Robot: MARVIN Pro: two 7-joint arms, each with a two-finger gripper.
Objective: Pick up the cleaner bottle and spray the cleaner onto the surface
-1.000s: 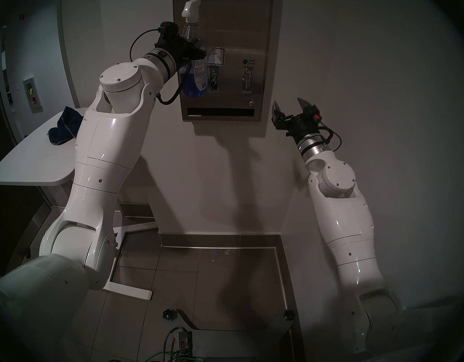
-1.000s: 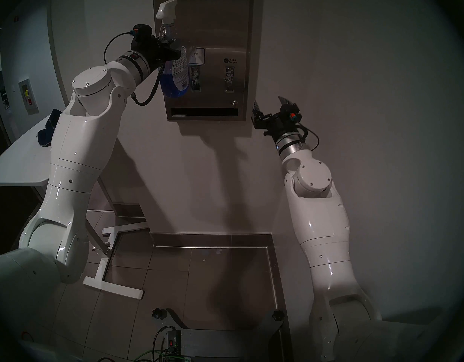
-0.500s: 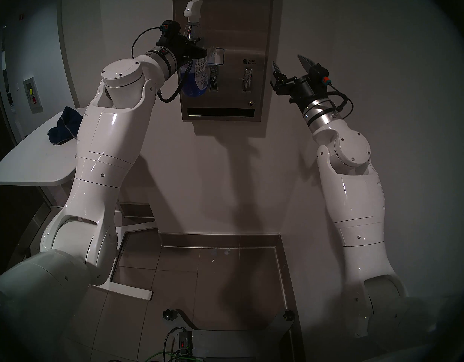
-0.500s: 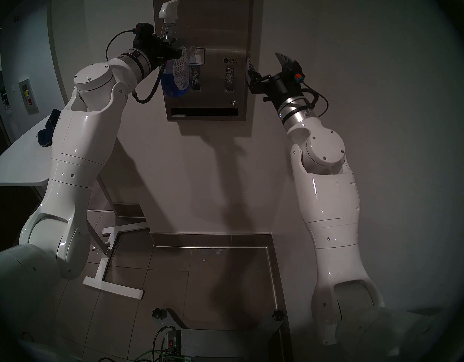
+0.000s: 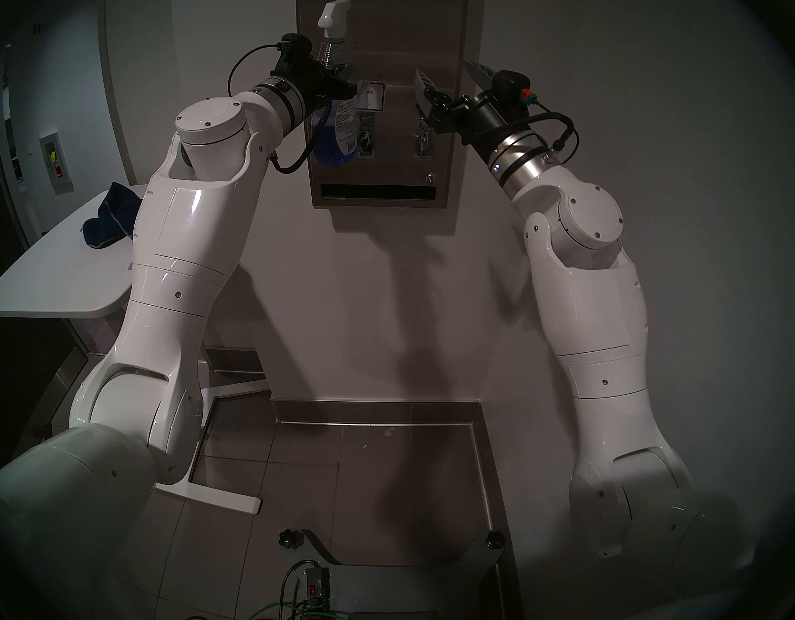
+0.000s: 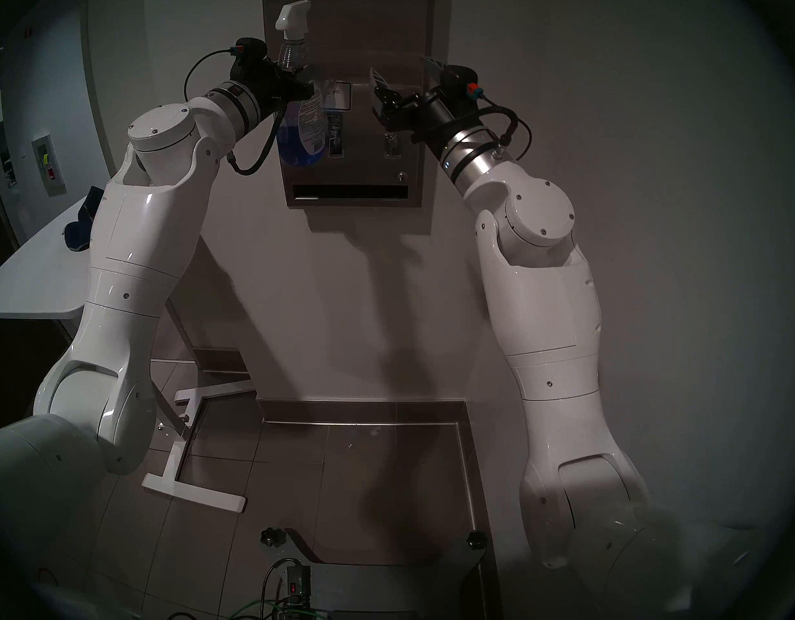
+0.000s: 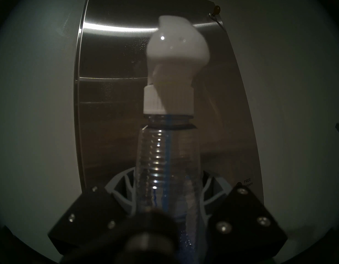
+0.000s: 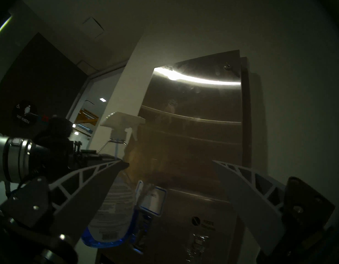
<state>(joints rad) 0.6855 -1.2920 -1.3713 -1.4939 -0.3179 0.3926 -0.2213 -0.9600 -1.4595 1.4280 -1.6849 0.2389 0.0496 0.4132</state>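
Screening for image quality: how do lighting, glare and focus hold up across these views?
Head views: dim, dark fisheye rim, arm shadows on the wall. Left wrist: spray head of the cleaner bottle blurred, glare band on the steel dispenser panel. Right wrist: very dark, bright glare streak, open right tool.

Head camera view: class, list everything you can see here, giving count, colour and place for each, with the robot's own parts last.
spray bottle: one, clear with blue liquid and white trigger head, upright before the dispenser's left half
dispenser: one, steel, on the wall
levers: two, chrome, on the dispenser front
slot: one, dark, along the dispenser's bottom
table: one, white, far left
cloth: one, dark blue, on the table
left gripper: one, black, shut on the spray bottle
right gripper: one, black, open, empty, by the dispenser's right edge
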